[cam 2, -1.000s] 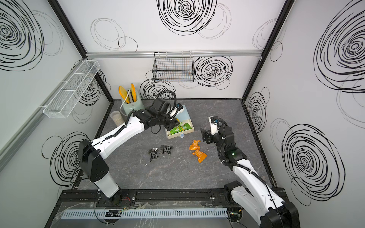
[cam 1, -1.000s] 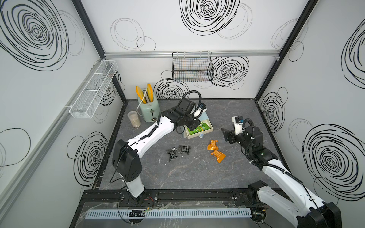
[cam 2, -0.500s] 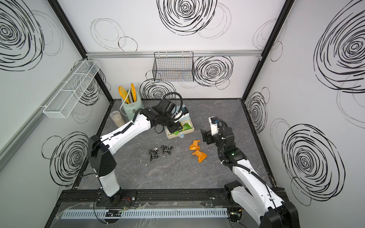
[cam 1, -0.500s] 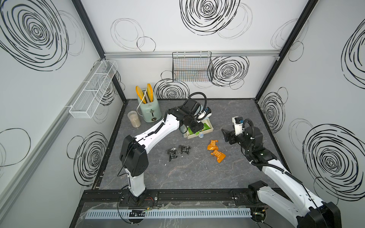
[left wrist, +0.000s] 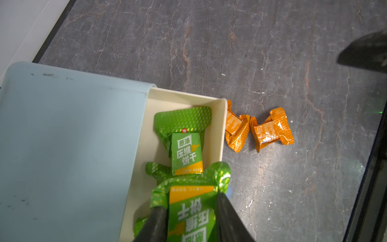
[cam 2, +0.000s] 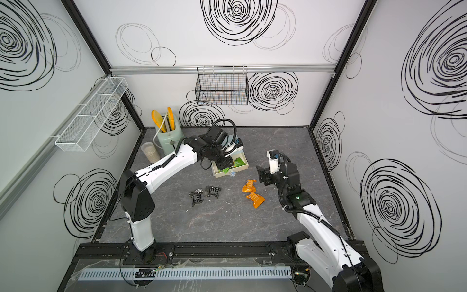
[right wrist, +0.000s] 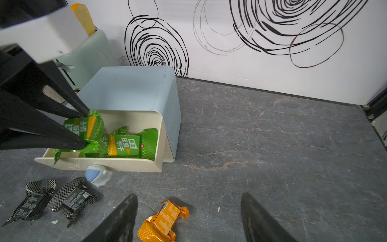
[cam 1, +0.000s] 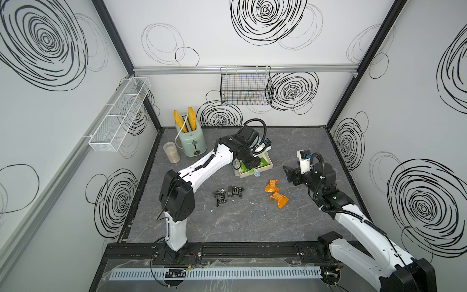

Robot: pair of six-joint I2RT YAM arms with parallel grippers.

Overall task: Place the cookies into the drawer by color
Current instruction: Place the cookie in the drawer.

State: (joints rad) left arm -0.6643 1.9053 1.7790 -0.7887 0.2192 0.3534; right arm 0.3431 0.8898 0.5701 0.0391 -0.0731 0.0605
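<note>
The drawer (cam 1: 262,141) is a pale blue chest (right wrist: 134,88) with its lowest cream tray (left wrist: 223,125) pulled out. Two green cookie packets lie in that tray. My left gripper (left wrist: 190,202) is shut on another green packet (left wrist: 191,218) just over the tray, as the right wrist view also shows (right wrist: 83,127). Two orange packets (cam 1: 272,185) (cam 1: 279,199) and two black ones (cam 1: 219,196) (cam 1: 235,191) lie on the floor in front. My right gripper (right wrist: 188,197) hangs open above an orange packet (right wrist: 163,222), not touching it.
A mint-green toaster (cam 1: 190,140) with two yellow slices and a cup (cam 1: 171,153) stand at the back left. A black wire basket (cam 1: 246,86) hangs on the back wall, a white mesh shelf (cam 1: 121,113) on the left wall.
My left gripper has carried the green packet forward and down over the open tray. The right arm has not moved.
</note>
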